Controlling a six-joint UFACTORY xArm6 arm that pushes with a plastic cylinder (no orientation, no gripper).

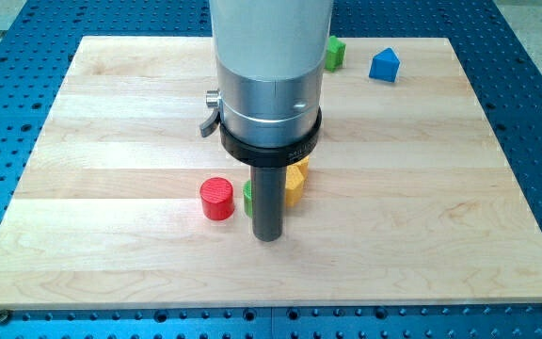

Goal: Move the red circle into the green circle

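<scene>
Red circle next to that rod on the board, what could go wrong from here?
My tip sits to the view's right of the red circle, right in front of the green circle, which the rod mostly hides. Pushing from here could drive the red circle away from its target. The tip could also nudge the green circle into the yellow blocks behind it.
</scene>
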